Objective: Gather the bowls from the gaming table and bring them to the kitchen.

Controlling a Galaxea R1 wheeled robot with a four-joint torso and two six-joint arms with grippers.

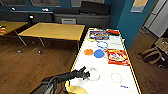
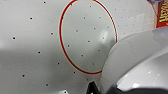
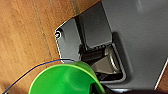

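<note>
The gaming table (image 1: 107,86) has a glossy white top with yellow trim and runs away from me. A whitish translucent bowl (image 1: 94,75) sits near its front left edge and shows large in the left wrist view (image 2: 135,62). My left gripper (image 1: 86,74) is at that bowl's left rim, touching it or nearly so. Farther along lie an orange bowl (image 1: 88,52) and a blue bowl (image 1: 99,53), side by side. My right gripper (image 3: 96,88) holds a green cup (image 3: 65,81) over the wooden floor beside my grey base.
A flat red game box (image 1: 118,57) lies right of the blue bowl, and a second box (image 1: 99,35) lies at the far end. A tan wooden table (image 1: 56,30) stands to the left. Bags (image 1: 152,53) lie on the floor to the right.
</note>
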